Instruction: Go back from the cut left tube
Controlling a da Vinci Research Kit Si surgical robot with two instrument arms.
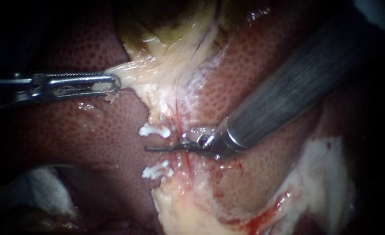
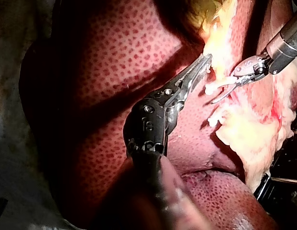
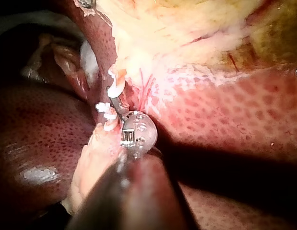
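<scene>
Blades of the right instrument (image 1: 151, 149) lie pressed together in the gap between two white clips (image 1: 154, 130) — one on each stump of the cut left tube (image 1: 157, 121), over the liver (image 1: 92, 143). The left instrument (image 1: 114, 83) — jaws clamped on pale tissue (image 1: 136, 72) — holds it stretched toward the view's left, apart from the clips

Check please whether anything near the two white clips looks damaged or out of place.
Nothing serious. The upper clip and lower clip sit apart, and the tip of the right instrument lies between them. Small blood smears redden the pale tissue below. The left instrument grips the pale fold above.
</scene>
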